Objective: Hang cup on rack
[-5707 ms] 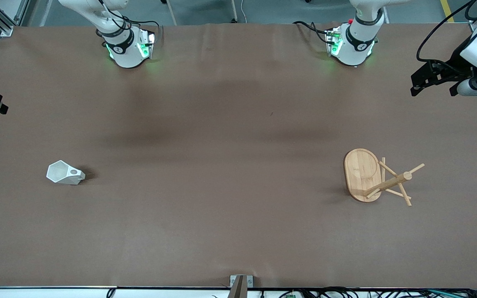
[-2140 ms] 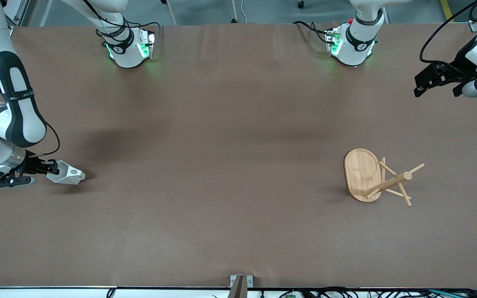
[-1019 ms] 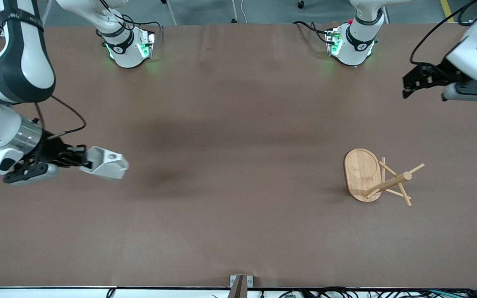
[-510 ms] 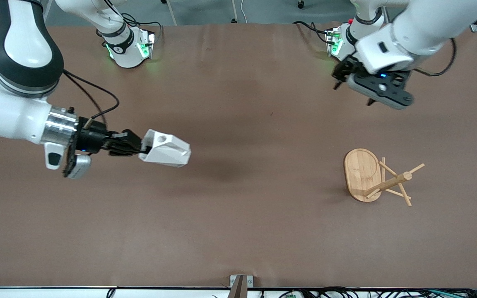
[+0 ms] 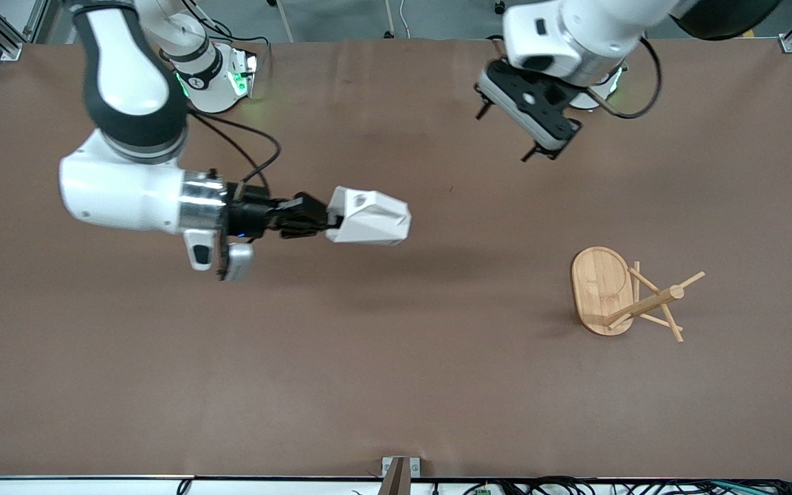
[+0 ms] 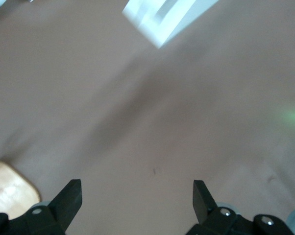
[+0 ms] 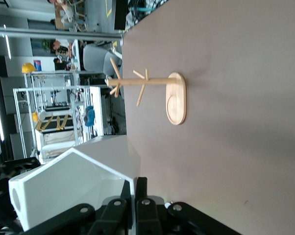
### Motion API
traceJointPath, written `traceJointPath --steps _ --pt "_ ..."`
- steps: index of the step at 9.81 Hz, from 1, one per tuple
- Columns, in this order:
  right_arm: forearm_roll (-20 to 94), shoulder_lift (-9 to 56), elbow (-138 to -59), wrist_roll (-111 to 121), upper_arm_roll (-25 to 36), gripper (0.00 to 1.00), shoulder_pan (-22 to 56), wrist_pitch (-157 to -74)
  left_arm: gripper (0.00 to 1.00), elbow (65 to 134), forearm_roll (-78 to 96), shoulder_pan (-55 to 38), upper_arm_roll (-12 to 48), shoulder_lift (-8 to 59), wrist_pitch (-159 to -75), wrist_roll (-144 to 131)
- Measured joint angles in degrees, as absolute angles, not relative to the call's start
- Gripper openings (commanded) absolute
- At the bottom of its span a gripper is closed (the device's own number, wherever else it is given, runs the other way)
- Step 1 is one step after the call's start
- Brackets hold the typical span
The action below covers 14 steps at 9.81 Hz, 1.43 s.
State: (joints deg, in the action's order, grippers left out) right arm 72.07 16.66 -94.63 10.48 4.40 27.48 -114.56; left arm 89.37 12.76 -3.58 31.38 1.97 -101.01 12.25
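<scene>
While the front view shows the right gripper (image 5: 324, 218) clenched on the cup (image 5: 368, 217) above mid-desk (image 5: 396, 385), well apart from the rack (image 5: 626, 295) (upright in the right wrist view), the left wrist view shows the left gripper (image 6: 136, 201) spread open.

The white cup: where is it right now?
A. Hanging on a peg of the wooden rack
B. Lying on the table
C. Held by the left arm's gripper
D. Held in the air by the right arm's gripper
D. The right gripper is shut on the cup, carrying it above the brown table, while the rack stands bare and the left gripper hangs open.
</scene>
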Motion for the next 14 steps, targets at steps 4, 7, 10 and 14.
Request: traceJointPath --steps 4,7,10,14 --pt "72.15 16.82 -94.48 8.43 4.41 0.02 32.07 -114.14 1.0 89.33 12.76 -4.62 32.84 5.07 -106.44 21.91" --pt "72.15 17.17 -94.48 8.31 4.42 0.02 33.77 -113.86 1.0 89.32 12.73 -6.7 32.92 6.03 -108.72 23.65" --pt "72.15 17.28 -94.47 8.32 4.88 0.02 33.87 -111.24 0.99 89.33 12.73 -6.73 32.91 7.51 -109.24 29.37" --pt "72.15 17.28 -94.01 8.89 5.15 0.02 33.83 -109.11 0.99 89.72 12.94 -6.41 32.9 8.75 -109.27 35.78"
